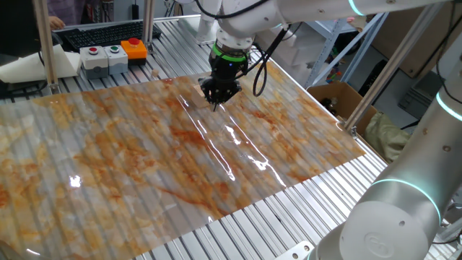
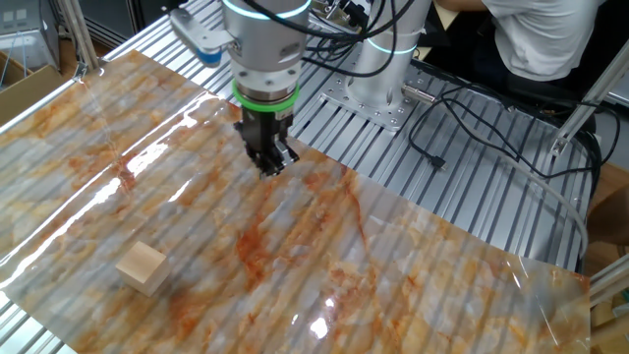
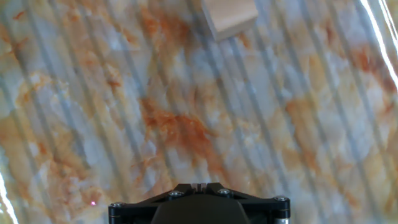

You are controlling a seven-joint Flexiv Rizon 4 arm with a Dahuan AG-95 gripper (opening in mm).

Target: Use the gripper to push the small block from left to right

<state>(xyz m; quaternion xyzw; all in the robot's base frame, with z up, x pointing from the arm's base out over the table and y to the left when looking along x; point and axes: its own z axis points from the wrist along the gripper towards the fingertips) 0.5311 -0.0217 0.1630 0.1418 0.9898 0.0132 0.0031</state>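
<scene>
The small block (image 2: 142, 267) is a light tan wooden cube lying on the marbled orange-grey sheet (image 2: 393, 256), near its front left corner in the other fixed view. It also shows at the top edge of the hand view (image 3: 229, 15). It is partly hidden behind the gripper in the first fixed view. The black gripper (image 2: 272, 165) with the green ring points straight down, high above the sheet and well apart from the block. Its fingers (image 3: 199, 185) are pressed together and hold nothing. It also shows in the first fixed view (image 1: 215, 103).
A grey button box (image 1: 108, 56) and a keyboard (image 1: 101, 32) stand beyond the sheet. A cardboard box (image 1: 339, 97) sits off the table's side. A second arm's base (image 1: 393, 217) is close by. Cables (image 2: 462, 128) cross the slatted table, and a person (image 2: 550, 34) sits behind.
</scene>
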